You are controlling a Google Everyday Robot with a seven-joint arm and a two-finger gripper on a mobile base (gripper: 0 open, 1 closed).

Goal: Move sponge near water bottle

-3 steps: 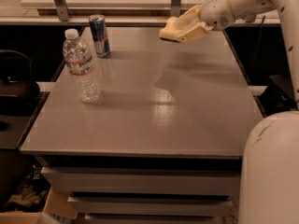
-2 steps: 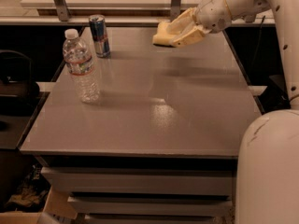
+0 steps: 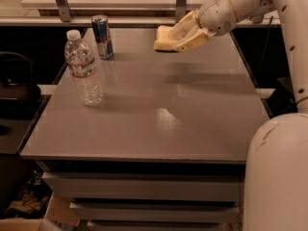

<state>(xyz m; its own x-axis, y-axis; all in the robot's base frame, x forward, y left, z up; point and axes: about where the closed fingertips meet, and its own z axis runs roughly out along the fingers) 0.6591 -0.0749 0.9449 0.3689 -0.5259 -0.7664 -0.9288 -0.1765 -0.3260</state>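
Observation:
The sponge (image 3: pixel 163 38), a pale yellow foam block, is held in the air above the far middle of the grey table (image 3: pixel 159 114). My gripper (image 3: pixel 183 34) is shut on it; its cream fingers come in from the upper right and clasp the sponge's right part. The water bottle (image 3: pixel 84 69), clear with a white cap and a white-and-red label band, stands upright at the table's left side. The sponge is well to the right of the bottle and farther back.
A blue-and-silver drink can (image 3: pixel 102 36) stands at the far left, just behind the bottle. My white arm (image 3: pixel 284 37) and base (image 3: pixel 276 177) fill the right side. A metal-framed shelf (image 3: pixel 120 4) runs behind the table.
My gripper has carried the sponge to the left, toward the can and bottle. The bottle and can have not moved.

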